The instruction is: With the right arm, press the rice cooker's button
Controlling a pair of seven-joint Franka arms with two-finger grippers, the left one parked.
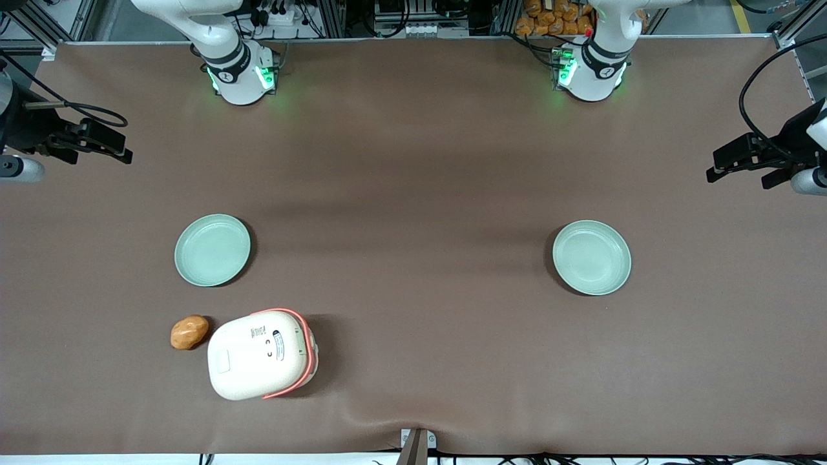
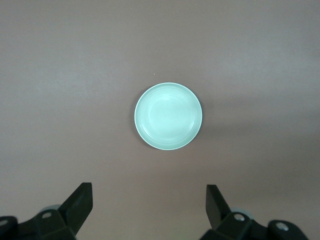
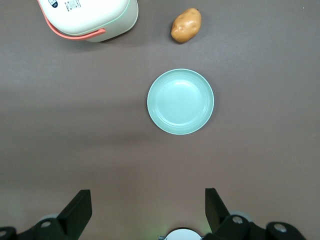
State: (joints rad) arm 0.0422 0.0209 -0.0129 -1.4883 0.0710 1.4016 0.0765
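I see the rice cooker (image 1: 261, 354) on the tabletop (image 1: 413, 181) near the front camera, its button (image 1: 222, 360) facing up, a potato (image 1: 189, 332) just beside it. My hand (image 3: 147, 210) hangs spread wide and holding nothing above a green plate (image 3: 180, 101), well apart from the cooker, which lies nearer the front camera.

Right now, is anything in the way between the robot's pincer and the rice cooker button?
Nothing blocks it. The open pincer hangs high over the table. A green plate and a potato lie low, and the button on the rice cooker is uncovered.
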